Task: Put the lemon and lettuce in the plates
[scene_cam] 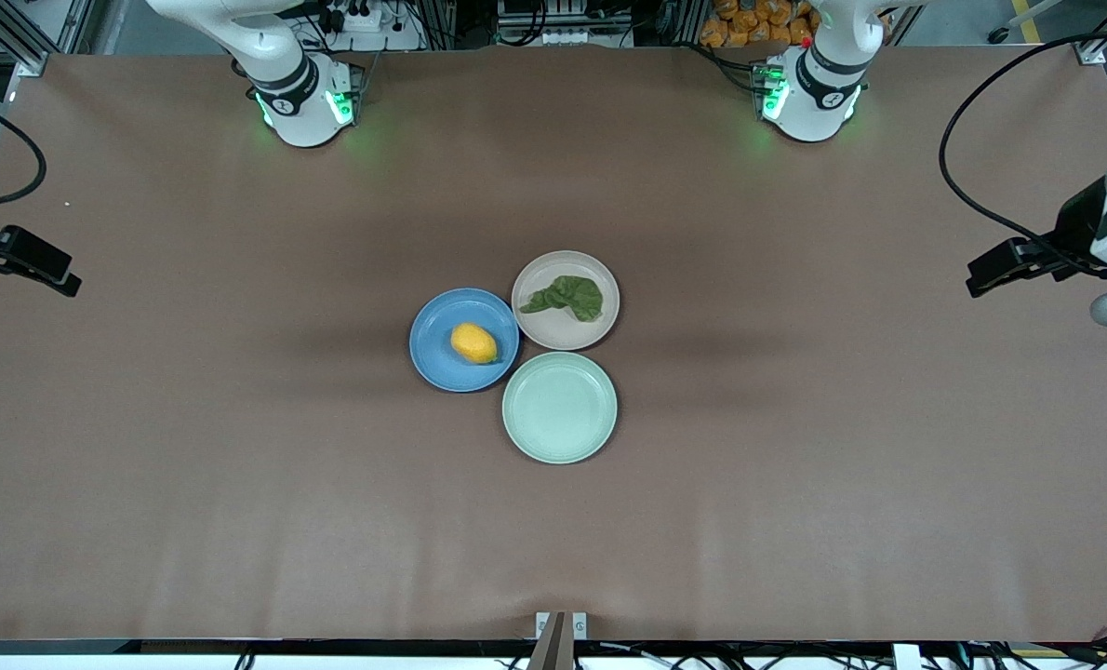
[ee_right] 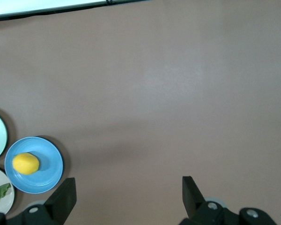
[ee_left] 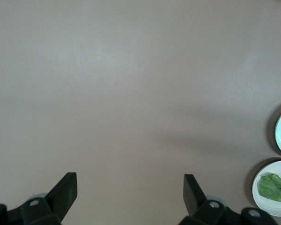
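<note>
On the blue plate [scene_cam: 433, 346] the lemon [scene_cam: 473, 343], lettuce [scene_cam: 567, 297] on beige plate [scene_cam: 600, 322]; both grippers [ee_left: 129, 190] [ee_right: 129, 192] wide open, empty.

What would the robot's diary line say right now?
small yellow lemon: in round blue plate | wrinkly green lettuce leaf: in round beige-pink plate | left gripper: open, over bare table | right gripper: open, over bare table

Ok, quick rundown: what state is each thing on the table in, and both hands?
lemon: lying in the blue plate
lettuce: lying flat in the beige-pink plate
mint-green plate: holds nothing
left hand: open, holding nothing, over bare table
right hand: open, holding nothing, over bare table
</note>
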Controlling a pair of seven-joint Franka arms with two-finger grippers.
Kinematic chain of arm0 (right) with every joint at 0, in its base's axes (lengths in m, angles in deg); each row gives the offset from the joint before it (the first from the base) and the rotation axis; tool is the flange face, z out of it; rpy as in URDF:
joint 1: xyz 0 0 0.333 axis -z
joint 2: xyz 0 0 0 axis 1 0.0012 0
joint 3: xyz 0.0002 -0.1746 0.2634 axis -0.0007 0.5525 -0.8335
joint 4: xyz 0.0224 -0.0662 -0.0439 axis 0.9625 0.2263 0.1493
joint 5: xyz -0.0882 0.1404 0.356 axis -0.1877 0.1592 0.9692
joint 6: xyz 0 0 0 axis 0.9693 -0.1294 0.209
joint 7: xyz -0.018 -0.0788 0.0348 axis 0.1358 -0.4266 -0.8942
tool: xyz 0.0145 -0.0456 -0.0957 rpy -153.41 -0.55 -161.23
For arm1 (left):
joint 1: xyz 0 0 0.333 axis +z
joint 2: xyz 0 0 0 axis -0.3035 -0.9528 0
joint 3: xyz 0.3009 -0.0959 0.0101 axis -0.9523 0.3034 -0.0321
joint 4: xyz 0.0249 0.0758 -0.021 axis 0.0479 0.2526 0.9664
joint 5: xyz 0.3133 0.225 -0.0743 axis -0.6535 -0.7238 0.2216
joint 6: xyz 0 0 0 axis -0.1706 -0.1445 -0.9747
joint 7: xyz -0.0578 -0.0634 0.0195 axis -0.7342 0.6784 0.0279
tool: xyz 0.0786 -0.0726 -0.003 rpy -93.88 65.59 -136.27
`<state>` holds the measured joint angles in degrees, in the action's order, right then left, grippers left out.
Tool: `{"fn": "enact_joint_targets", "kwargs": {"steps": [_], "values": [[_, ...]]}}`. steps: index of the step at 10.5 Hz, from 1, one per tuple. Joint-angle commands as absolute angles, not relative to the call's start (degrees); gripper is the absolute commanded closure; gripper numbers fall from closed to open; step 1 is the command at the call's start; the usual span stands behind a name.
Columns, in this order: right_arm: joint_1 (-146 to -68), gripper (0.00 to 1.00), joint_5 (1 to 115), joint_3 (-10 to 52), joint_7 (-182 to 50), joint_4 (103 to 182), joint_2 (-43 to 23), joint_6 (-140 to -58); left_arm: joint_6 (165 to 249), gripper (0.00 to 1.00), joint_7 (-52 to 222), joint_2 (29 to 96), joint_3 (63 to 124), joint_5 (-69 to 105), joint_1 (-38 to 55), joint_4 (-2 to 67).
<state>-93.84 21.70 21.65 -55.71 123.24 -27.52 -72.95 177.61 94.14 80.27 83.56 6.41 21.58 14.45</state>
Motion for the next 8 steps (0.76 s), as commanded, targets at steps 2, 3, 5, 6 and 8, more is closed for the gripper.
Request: {"fn": "enact_joint_targets", "kwargs": {"steps": [2, 3, 5, 6, 8], "values": [[-87.82, 0.00, 21.93, 15.59, -56.10, 125.43, -30.02, -72.88, 176.99, 0.00, 92.52, 81.57, 81.45, 7.55, 21.10, 15.31], [-87.47, 0.00, 21.93, 15.41, -56.01, 127.00, -29.94, -73.40, 177.08, 0.00, 92.43, 81.48, 81.45, 7.89, 21.18, 15.22], [-87.38, 0.00, 21.93, 15.32, -56.10, 127.54, -30.02, -73.49, 177.08, 0.00, 92.34, 81.39, 81.19, 8.16, 21.18, 15.22], [-87.38, 0.00, 21.93, 15.32, -56.10, 128.68, -30.55, -73.58, 177.08, 0.00, 92.34, 81.39, 81.19, 8.07, 21.18, 15.22], [-87.38, 0.00, 21.93, 15.32, -56.10, 132.98, -32.91, -76.47, 177.08, 0.00, 92.43, 81.48, 81.19, 8.25, 21.27, 15.22]]}}
